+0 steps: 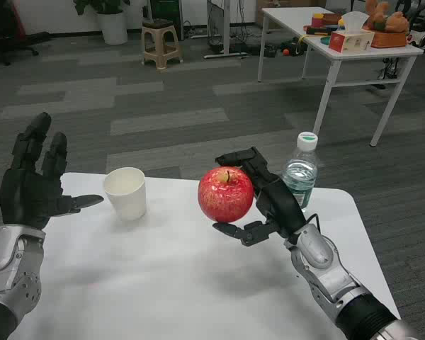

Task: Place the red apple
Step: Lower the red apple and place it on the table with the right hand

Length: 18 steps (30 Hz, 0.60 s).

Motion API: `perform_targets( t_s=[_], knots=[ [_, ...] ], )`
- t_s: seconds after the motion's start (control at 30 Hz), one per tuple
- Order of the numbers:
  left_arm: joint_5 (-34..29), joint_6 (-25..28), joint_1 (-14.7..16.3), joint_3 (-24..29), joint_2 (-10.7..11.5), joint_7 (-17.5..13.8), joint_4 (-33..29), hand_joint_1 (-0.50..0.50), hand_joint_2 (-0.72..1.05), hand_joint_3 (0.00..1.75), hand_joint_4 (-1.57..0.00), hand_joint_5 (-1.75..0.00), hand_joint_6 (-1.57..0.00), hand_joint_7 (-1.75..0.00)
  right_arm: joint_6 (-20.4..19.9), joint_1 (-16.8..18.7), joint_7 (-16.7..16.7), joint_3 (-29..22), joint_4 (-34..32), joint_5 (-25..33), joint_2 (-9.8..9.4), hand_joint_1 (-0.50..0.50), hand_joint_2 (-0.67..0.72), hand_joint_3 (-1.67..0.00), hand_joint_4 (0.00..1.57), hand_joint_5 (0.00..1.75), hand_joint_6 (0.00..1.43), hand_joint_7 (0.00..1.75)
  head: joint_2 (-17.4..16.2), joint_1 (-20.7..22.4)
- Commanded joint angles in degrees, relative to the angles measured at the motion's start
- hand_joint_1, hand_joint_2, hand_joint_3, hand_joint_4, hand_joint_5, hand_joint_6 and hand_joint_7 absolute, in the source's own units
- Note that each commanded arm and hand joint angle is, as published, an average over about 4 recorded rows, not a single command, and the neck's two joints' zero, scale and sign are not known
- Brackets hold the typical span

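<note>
The red apple is held upright above the white table, stem up, near the table's middle right. My right hand grips it from the right side, with fingers wrapped behind the top and under the bottom. My left hand is raised at the table's left edge, open, its fingers spread and pointing up, holding nothing.
A white paper cup stands on the table left of the apple. A clear water bottle with a white cap stands just behind my right hand. Beyond the table are grey carpet, a second white table with clutter and a stool.
</note>
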Motion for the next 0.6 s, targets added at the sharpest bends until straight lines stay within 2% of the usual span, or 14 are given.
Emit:
perform_targets(
  t_s=[0.03,0.2,0.33,0.43,0.6],
  knots=[
    [0.65,-0.43,-2.37,0.43,-0.78,-0.03,2.52,-0.26,0.22,0.0,0.0,0.0,0.0,-0.42,-1.48,-6.32,-2.3,3.87,5.59,2.37,0.11,-0.21,-0.48,-0.95,0.69,1.45,1.08,1.54,0.91,1.48],
    [0.65,-0.38,-2.66,0.42,-0.91,-0.03,2.94,-0.26,0.16,0.0,0.0,0.0,0.0,-0.42,-1.48,-6.79,-2.34,3.87,6.02,2.46,0.2,-0.21,-0.48,-0.95,0.69,1.41,1.08,1.54,0.7,1.39],
    [0.65,-0.44,-3.13,0.68,-1.22,-0.03,3.6,-0.26,0.25,0.0,0.0,0.0,0.0,-0.42,-1.48,-7.63,-2.38,3.87,7.11,2.57,0.37,-0.2,-0.48,-0.95,0.71,1.45,1.09,1.54,0.57,1.81],
    [0.7,-0.46,-3.54,0.94,-1.57,-0.03,4.22,-0.26,0.23,0.0,0.0,0.0,0.0,-0.42,-1.48,-8.5,-2.38,4.05,8.17,2.77,0.42,-0.21,-0.48,-0.95,0.72,1.43,1.11,1.54,0.35,1.95],
    [0.65,-0.46,-4.6,0.94,-1.75,-0.03,5.27,-0.26,0.25,0.0,0.0,0.0,0.0,-0.42,-1.48,-9.52,-2.38,4.49,9.4,2.9,0.24,-0.17,-0.48,-0.95,0.74,1.45,1.11,1.54,-0.06,1.57]
  ],
)
